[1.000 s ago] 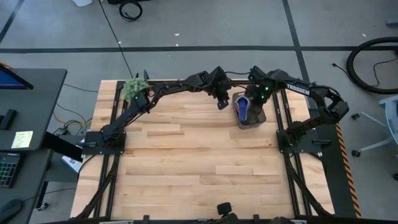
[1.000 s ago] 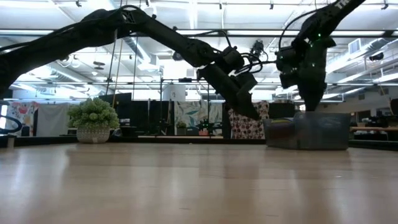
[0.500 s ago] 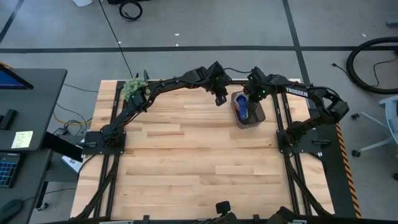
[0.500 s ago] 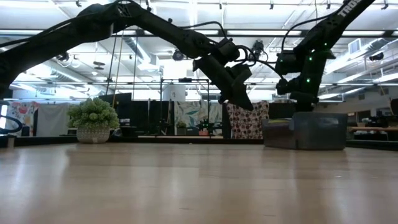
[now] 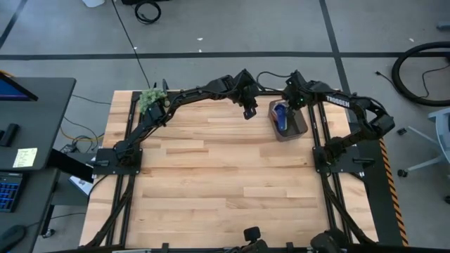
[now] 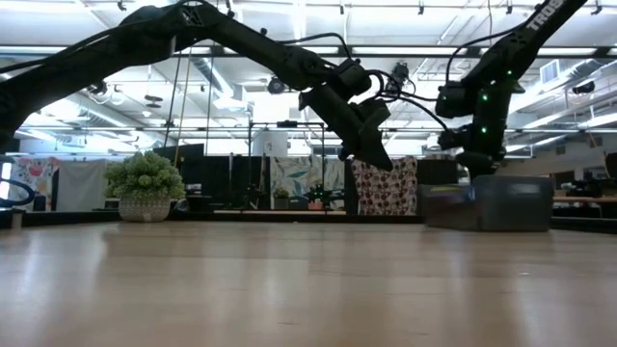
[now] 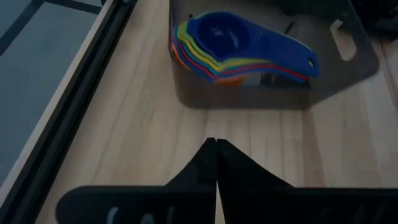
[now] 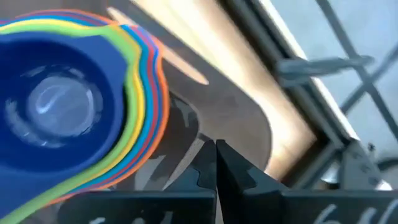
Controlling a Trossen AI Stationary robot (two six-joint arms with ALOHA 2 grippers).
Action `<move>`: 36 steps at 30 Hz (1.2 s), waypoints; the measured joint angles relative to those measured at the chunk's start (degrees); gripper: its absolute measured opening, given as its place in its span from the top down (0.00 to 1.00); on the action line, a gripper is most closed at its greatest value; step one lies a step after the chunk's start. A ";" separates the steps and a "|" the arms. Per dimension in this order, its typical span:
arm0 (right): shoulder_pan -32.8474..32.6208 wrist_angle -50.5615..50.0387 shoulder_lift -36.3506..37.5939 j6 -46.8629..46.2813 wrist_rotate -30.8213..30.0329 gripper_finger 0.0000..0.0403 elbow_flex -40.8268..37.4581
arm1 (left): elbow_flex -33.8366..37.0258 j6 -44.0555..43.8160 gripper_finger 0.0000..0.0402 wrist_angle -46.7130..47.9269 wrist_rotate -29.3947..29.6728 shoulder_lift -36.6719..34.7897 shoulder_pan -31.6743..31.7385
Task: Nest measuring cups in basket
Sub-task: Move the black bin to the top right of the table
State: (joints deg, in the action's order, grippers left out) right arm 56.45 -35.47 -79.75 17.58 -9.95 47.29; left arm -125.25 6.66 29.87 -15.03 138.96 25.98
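White capitals reading "TROSSEN" run along the upper link of the right arm in the high view (the letters are small but legible). In the low view the same arm shows only the start of that word at the top edge, cut off by the frame. No other writing can be read.

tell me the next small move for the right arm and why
Probably lift the right gripper up and back from the basket. The measuring cups already sit nested in one stack inside it, both grippers are shut on nothing, and the left gripper hangs clear beside the basket, so little seems left but to withdraw.
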 joint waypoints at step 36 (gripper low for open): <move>1.63 9.10 -6.54 -15.60 -17.60 1.00 0.37 | -0.09 1.03 0.99 0.00 -3.64 -0.02 -0.07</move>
State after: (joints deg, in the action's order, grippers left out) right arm 58.08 -26.37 -86.28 1.98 -27.55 47.66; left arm -125.34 7.69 29.87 -18.67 138.93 25.91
